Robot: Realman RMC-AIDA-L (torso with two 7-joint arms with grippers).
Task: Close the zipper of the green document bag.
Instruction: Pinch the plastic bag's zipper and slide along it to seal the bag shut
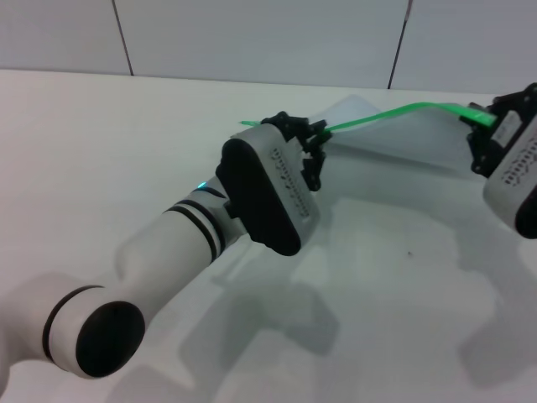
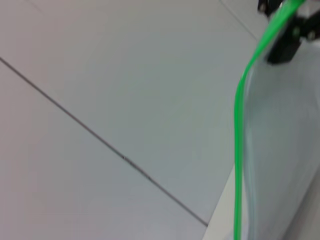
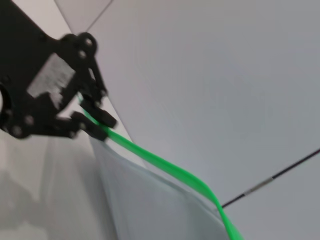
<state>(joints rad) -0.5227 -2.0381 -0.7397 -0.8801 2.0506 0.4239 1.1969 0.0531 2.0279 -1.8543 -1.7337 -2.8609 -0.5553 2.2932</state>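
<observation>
The green document bag [image 1: 394,141] hangs lifted above the white table [image 1: 101,159], stretched between both grippers with its green edge on top. The zipper [image 1: 394,112] runs as a thin green strip along that top edge. My left gripper [image 1: 315,134] is shut on the zipper's left end; the right wrist view shows its black fingers [image 3: 97,119] clamped on the zipper [image 3: 160,162]. My right gripper [image 1: 475,114] is shut on the strip's right end, and the left wrist view shows it [image 2: 286,25] far off on the zipper [image 2: 240,125]. I cannot make out the slider.
My left forearm [image 1: 180,231] crosses the front left of the table. A panelled wall [image 1: 252,34] with dark seams stands close behind the bag. The bag's shadow [image 1: 394,243] falls on the table beneath it.
</observation>
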